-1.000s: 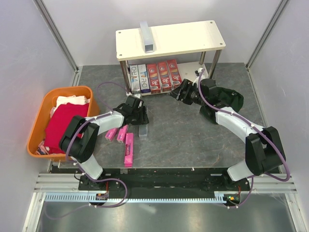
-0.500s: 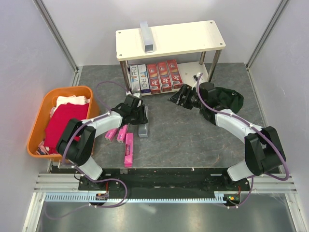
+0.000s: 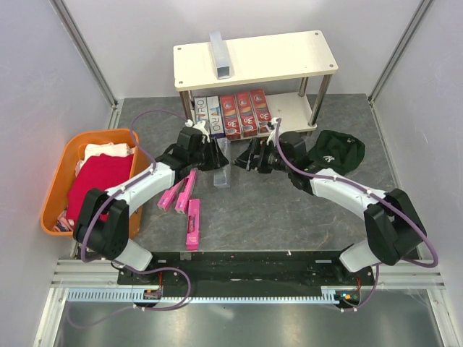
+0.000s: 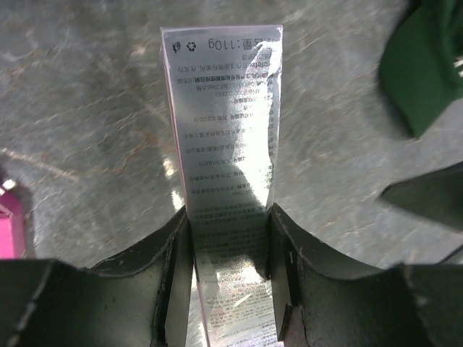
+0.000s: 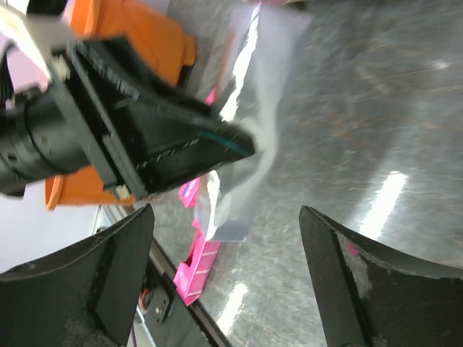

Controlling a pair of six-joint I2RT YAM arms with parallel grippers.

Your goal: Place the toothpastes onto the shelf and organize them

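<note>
Toothpaste box (image 4: 228, 144), base hidden, sits clamped in left hand (image 4: 230, 217); right hand (image 5: 226, 214) gapes empty

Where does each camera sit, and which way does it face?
Top external: above and behind the arm bases, looking down on the cream-white two-tier shelf; both arms show.
Left wrist: on the left arm, looking along the left end effector at the silver-grey cardboard toothpaste box it grips.
Right wrist: on the right arm, looking past the open right end effector at the same box.
</note>
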